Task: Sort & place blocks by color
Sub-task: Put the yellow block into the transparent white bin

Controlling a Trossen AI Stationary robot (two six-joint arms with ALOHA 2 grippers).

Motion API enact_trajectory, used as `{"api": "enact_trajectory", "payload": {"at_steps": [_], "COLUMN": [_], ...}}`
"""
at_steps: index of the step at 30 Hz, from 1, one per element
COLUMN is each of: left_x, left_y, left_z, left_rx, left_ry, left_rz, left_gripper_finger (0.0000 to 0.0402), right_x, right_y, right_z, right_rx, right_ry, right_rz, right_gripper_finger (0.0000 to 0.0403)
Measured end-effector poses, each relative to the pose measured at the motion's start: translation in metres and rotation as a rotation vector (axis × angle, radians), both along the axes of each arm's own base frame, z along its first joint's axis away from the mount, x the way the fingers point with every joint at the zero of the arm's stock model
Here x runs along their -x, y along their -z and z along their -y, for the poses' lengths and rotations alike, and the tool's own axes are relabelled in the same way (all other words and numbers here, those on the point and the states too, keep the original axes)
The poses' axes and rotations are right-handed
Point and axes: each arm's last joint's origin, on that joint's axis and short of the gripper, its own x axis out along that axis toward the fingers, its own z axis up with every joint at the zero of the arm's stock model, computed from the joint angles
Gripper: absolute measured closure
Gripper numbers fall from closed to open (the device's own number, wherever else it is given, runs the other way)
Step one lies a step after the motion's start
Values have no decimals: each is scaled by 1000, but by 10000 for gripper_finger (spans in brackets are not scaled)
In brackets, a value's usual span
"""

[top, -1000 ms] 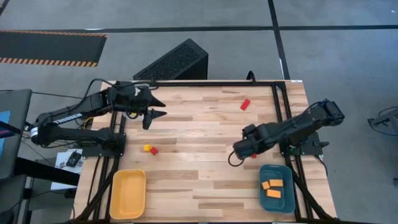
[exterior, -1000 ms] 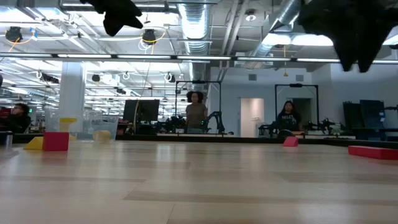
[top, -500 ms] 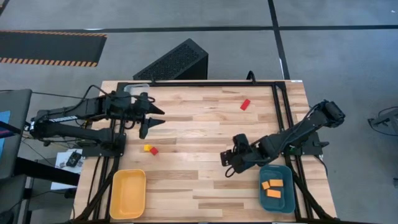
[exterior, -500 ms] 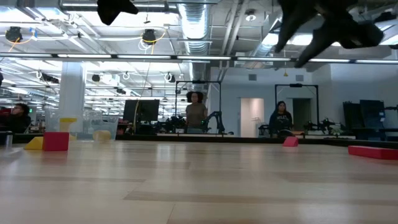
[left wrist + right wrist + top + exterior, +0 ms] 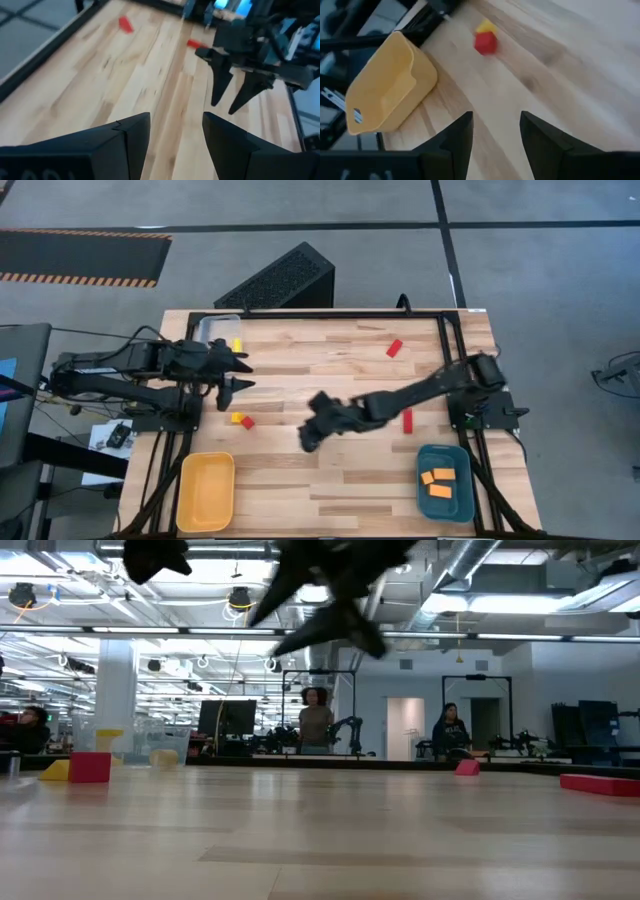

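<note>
High view: right gripper (image 5: 309, 436) stretched to frame centre, reaching for the red cube (image 5: 247, 422) and yellow block (image 5: 237, 418), touching at centre left. Left gripper (image 5: 240, 370) (idle, spread) at upper left.

Right wrist view: fingers spread, empty; next, descend and pinch one.

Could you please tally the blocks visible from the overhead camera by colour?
Red: 3 — bar near the far edge, bar by the teal tray, cube
Yellow: 2 — in the clear tray, beside the red cube
Orange: 3 — in the teal tray
Total: 8
</note>
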Motion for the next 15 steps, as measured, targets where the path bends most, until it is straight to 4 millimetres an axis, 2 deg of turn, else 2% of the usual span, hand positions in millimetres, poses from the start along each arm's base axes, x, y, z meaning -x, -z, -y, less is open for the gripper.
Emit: {"api": "enact_trajectory", "payload": {"at_steps": [6,10,15], "left_x": [24,38,50], "left_y": [-4,-7,-1], "left_z": [0,-2,-3], "left_rx": [32,69,112], "left_ry": [-124,-211,-288], "left_rz": [33,68,20], "left_gripper_finger": [233,233,233], "right_x": [-60,-92,-129], "right_y": [-5,-2,5], "right_z": [28,43,50], "right_rx": [109,185,367], "right_ry": [-161,-251,-358], "right_rz": [51,82,142], "right_gripper_finger": [213,213,202]}}
